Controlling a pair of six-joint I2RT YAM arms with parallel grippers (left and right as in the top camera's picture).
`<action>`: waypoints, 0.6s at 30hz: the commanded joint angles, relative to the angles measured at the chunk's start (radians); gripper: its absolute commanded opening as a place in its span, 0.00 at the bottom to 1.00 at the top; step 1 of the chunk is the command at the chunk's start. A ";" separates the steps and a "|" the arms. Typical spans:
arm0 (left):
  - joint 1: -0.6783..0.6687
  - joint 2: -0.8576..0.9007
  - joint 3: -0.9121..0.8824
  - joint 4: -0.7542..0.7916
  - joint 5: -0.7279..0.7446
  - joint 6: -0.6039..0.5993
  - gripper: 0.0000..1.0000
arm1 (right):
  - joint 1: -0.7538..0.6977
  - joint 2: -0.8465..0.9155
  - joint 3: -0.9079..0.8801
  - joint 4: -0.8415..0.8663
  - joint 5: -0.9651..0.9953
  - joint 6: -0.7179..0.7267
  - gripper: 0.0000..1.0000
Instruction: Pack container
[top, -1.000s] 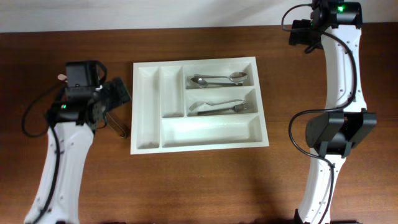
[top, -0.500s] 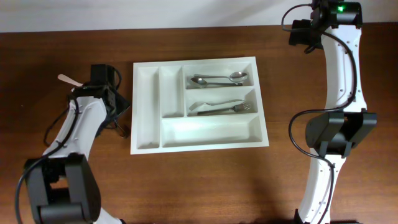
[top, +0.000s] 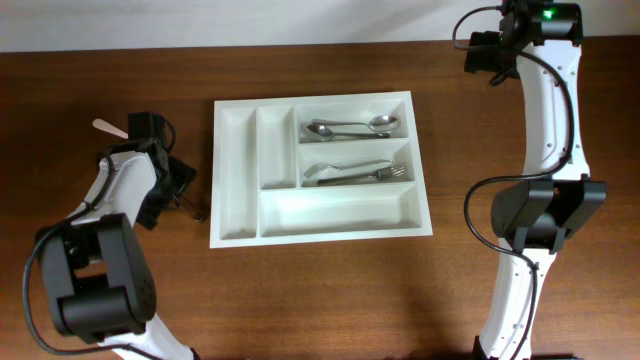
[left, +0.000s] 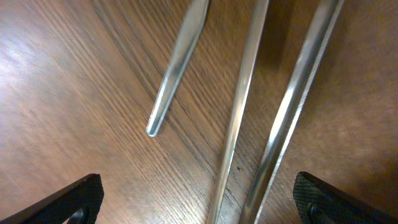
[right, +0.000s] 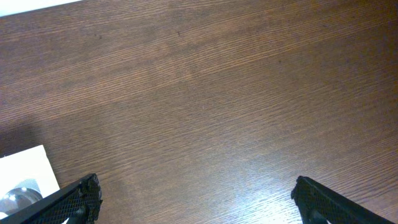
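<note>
The white cutlery tray, the container (top: 240, 232), lies in the middle of the table. Its top right compartment holds spoons (top: 350, 127); the one below holds forks (top: 358, 174). The long bottom compartment and the two narrow left ones look empty. My left gripper (top: 185, 190) is low over the table just left of the tray, open, its fingertips on either side of metal cutlery handles (left: 239, 124) lying on the wood. My right gripper (right: 196, 199) is open and empty over bare wood at the table's far right; the tray's corner (right: 25, 171) shows at its lower left.
A wooden stick end (top: 108, 126) lies on the table behind the left arm. The right arm (top: 550, 110) stretches along the right side. Bare wood lies in front of the tray.
The left arm has swung round and dropped; its gripper is now lower, close over the cutlery beside the tray. The right arm has not moved.
</note>
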 joint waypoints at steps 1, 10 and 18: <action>0.002 0.026 0.011 0.013 0.055 0.057 0.99 | 0.002 -0.015 0.013 0.003 0.002 0.015 0.99; 0.002 0.027 0.011 0.058 0.104 0.138 0.91 | 0.002 -0.015 0.013 0.003 0.002 0.015 0.99; 0.002 0.045 0.011 0.056 0.105 0.138 0.66 | 0.002 -0.015 0.013 0.003 0.002 0.015 0.99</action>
